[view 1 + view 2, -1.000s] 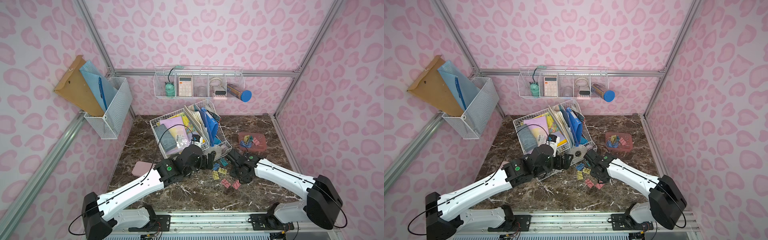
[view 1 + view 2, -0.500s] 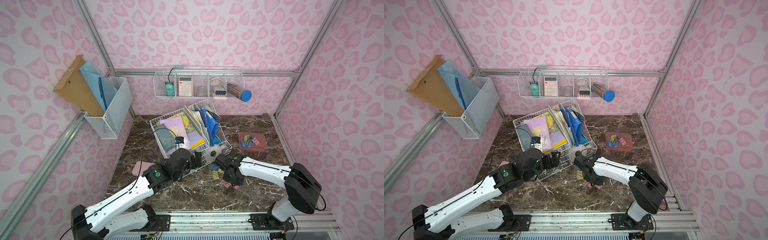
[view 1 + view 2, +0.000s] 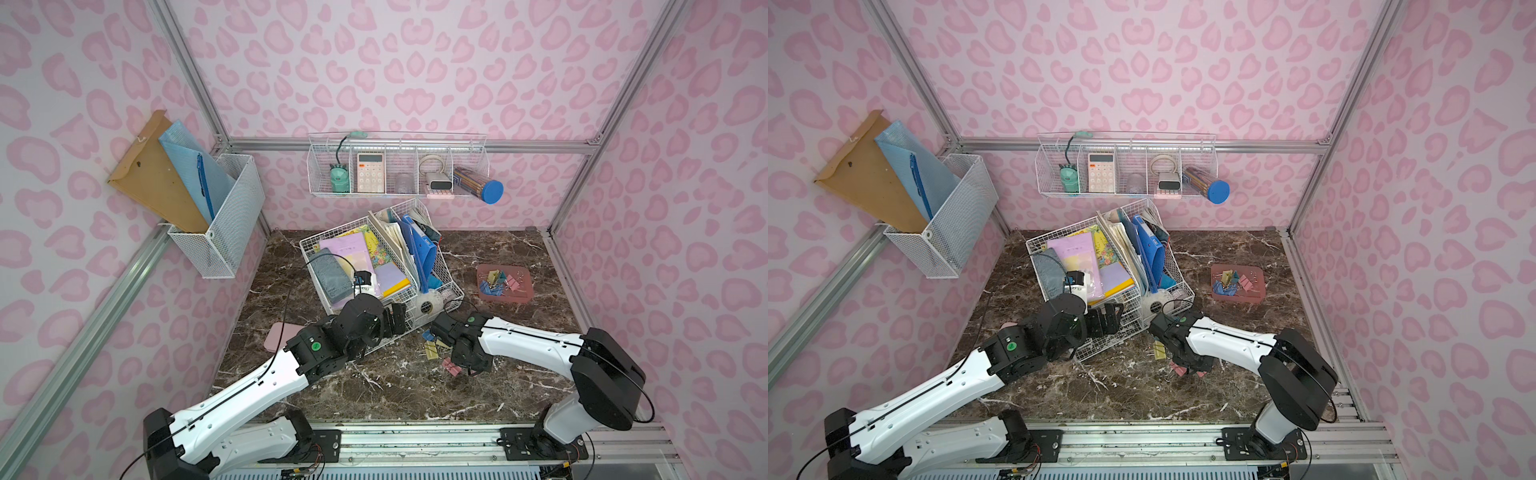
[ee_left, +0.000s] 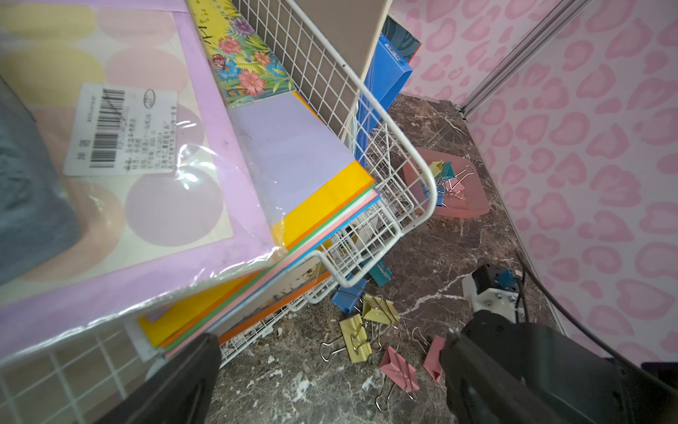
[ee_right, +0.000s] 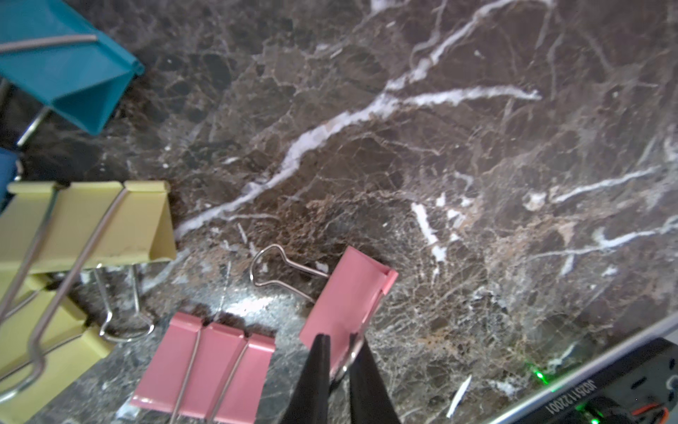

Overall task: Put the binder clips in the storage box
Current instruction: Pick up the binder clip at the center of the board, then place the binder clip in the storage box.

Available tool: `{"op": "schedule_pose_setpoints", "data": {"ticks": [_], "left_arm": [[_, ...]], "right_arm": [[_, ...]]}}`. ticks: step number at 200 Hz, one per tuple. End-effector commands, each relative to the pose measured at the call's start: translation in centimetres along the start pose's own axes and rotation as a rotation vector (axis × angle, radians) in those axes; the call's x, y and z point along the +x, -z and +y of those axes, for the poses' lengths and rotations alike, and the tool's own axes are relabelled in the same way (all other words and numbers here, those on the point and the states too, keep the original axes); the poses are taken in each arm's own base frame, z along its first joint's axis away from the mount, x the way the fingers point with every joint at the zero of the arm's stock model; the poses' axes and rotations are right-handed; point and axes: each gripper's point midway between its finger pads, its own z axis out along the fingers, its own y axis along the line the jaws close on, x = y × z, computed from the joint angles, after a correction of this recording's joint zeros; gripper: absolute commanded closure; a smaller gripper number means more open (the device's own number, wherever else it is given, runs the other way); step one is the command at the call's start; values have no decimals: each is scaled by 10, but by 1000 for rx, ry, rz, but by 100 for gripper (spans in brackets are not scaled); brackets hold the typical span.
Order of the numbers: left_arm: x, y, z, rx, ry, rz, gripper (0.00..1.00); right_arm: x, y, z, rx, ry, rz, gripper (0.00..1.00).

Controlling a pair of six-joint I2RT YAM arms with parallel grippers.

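In both top views the storage box [image 3: 521, 293] sits right of centre on the marble worktop [image 3: 395, 395], with several binder clips [image 3: 496, 282] inside it. Other clips lie loose in the lower centre of the frame, just beside the front corner of the white wire organiser [image 3: 306, 257]. The right gripper [image 5: 341, 343] is down among them. The right wrist view shows its jaws clenched on the wire handle of a pink clip [image 5: 345, 293], near a second pink clip [image 5: 209, 363] and two yellow clips [image 5: 84, 224]. Whether the grasped clip is off the worktop I cannot tell. The left gripper [image 4: 330, 374] hangs at the organiser's front edge, jaws spread wide, grasping nothing.
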Motion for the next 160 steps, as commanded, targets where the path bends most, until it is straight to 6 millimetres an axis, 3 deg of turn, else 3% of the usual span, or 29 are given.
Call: {"op": "schedule_pose_setpoints", "data": {"ticks": [1, 31, 80, 93, 125, 146, 160], "left_arm": [[-1, 2, -2, 11, -21, 7, 1], [-2, 1, -5, 16, -30, 11, 1], [-5, -1, -12, 31, -36, 18, 1], [-5, -2, -13, 34, -36, 18, 1], [-5, -2, -15, 41, -42, 21, 1], [-5, 0, -15, 39, -46, 29, 1], [-5, 1, -13, 36, -41, 25, 1]], "right_arm": [[-3, 2, 6, -32, 3, -10, 92], [-17, 16, 4, -41, 0, -62, 100], [-56, 42, -6, -174, -90, -155, 100], [-80, 48, -10, -245, -115, -195, 100], [-165, 73, -32, -536, -179, -400, 100], [-216, 82, -71, -653, -249, -526, 100], [-246, 70, -105, -643, -313, -546, 100]]}}
